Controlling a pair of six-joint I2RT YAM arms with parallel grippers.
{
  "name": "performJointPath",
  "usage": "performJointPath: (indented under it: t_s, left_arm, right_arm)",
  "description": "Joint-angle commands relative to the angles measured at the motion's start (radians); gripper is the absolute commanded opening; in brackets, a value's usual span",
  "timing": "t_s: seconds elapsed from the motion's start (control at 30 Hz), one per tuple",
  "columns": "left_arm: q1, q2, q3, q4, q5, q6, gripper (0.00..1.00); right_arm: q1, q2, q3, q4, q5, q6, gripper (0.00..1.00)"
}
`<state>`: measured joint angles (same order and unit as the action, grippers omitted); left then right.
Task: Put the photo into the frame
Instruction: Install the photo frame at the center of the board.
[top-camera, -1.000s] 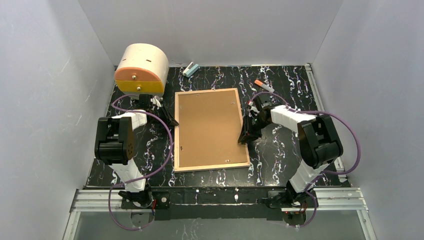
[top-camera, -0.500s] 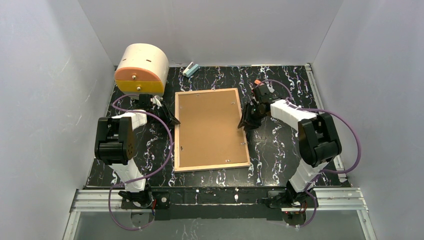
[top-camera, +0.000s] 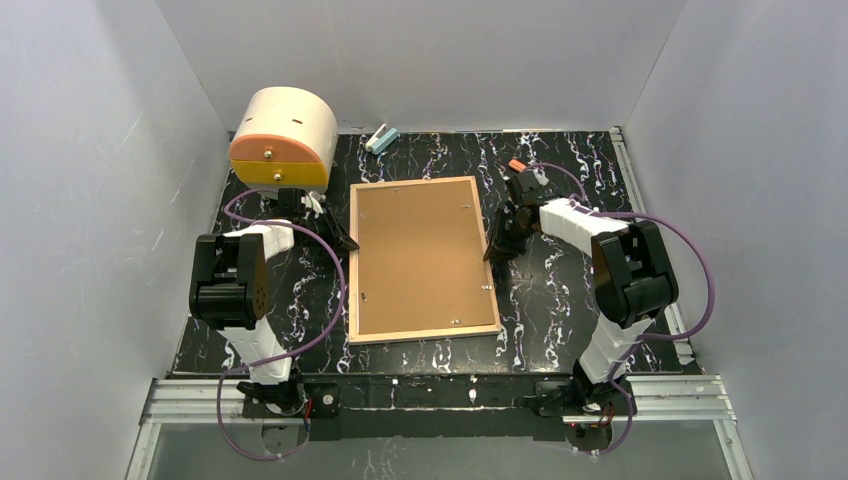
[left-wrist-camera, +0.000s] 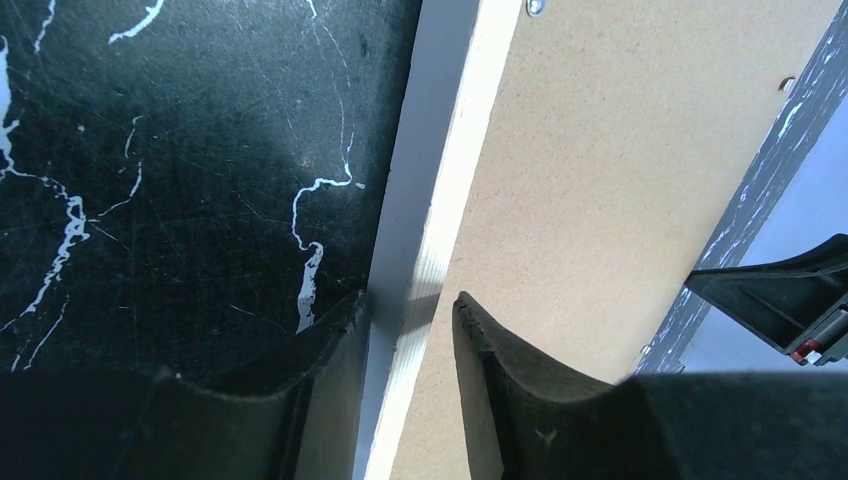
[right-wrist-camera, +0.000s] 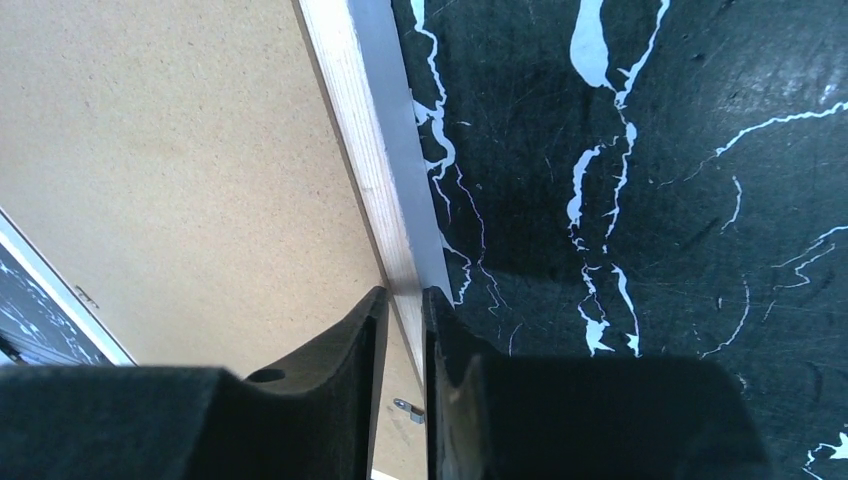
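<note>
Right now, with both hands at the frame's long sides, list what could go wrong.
1. The left hand and right hand each straddle only the thin rim of the frame at one spot; a lift could tip or slip it.
2. The backing board lies in the frame; if its tabs are loose, it might drop out when tilted.

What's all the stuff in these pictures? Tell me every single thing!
frame: one, light wood rim, face down mid-table.
backing board: one, brown, inside the frame.
box: one, cream with orange-yellow front, far left corner.
small clip-like thing: one, pale blue-green, far edge.
pen: one, orange end showing, behind the right arm.
table: one, black with white veins.
left gripper: one, black, partly open around the frame's left rim.
right gripper: one, black, closed on its right rim.
arms: two, black and white, purple cables.
</note>
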<state>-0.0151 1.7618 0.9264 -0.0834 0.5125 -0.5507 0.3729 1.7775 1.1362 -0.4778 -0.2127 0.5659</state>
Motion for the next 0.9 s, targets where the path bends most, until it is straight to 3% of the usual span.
performJointPath:
  t_s: [0.0,0.23,0.47,0.77,0.87]
  left_arm:
    - [-0.013,0.031,-0.031,-0.036,0.014,0.004,0.33]
    - [-0.012,0.028,-0.043,-0.022,0.018,-0.011,0.32]
    - [-0.012,0.012,-0.042,-0.028,-0.021,-0.009,0.32]
    - [-0.012,0.014,-0.037,-0.036,-0.025,-0.003,0.33]
    - [-0.012,0.014,-0.040,-0.038,-0.019,-0.002,0.33]
  right_arm:
    - [0.012,0.028,-0.010,0.028,-0.083,-0.004,0.24]
    - [0.012,0.015,-0.007,0.036,-0.140,-0.030,0.20]
    - [0.015,-0.033,0.006,0.022,-0.074,-0.029,0.39]
    - [0.015,-0.018,-0.016,0.035,-0.092,-0.021,0.36]
    - [0.015,-0.020,-0.029,0.042,-0.103,-0.017,0.28]
